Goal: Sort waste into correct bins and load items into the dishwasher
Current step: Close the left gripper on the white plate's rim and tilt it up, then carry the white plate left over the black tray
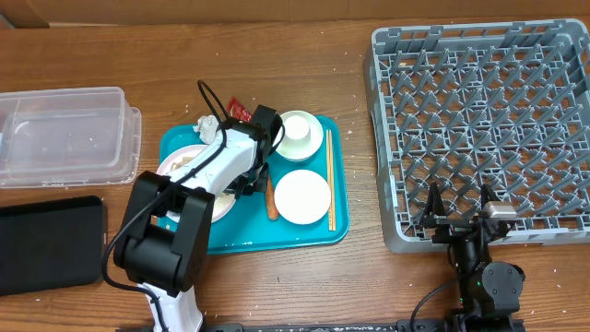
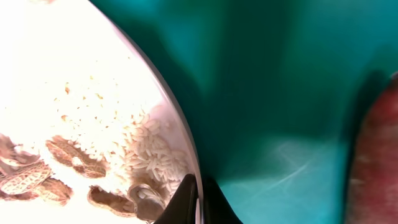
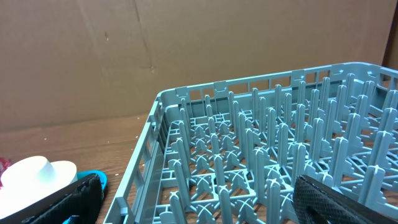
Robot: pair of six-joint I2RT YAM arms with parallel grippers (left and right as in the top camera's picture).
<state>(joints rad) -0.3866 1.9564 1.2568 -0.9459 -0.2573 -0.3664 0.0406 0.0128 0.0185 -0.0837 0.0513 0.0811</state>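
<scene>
The large white plate [image 1: 175, 168] lies at the left of the teal tray [image 1: 277, 242] and carries whitish-brown food scraps [image 1: 190, 159]. My left gripper [image 1: 241, 187] is shut on the plate's right rim. In the left wrist view the rim [image 2: 177, 118] runs between the fingertips [image 2: 200, 205], with rice and shells [image 2: 124, 155] beside them. The orange carrot [image 1: 271, 198], small plate [image 1: 302, 196], chopsticks [image 1: 330, 180] and a white bowl [image 1: 298, 134] are on the tray. Tissue [image 1: 208, 127] and a red wrapper [image 1: 240, 112] lie at its back left. My right gripper [image 1: 458, 217] is open and empty at the front edge of the grey dish rack [image 1: 484, 120].
The clear tub [image 1: 64, 134] stands at far left, with the black tray [image 1: 46, 244] in front of it. In the right wrist view the rack's pegs [image 3: 261, 155] fill the space between the fingers [image 3: 202, 205], and the white bowl [image 3: 37, 171] shows at far left.
</scene>
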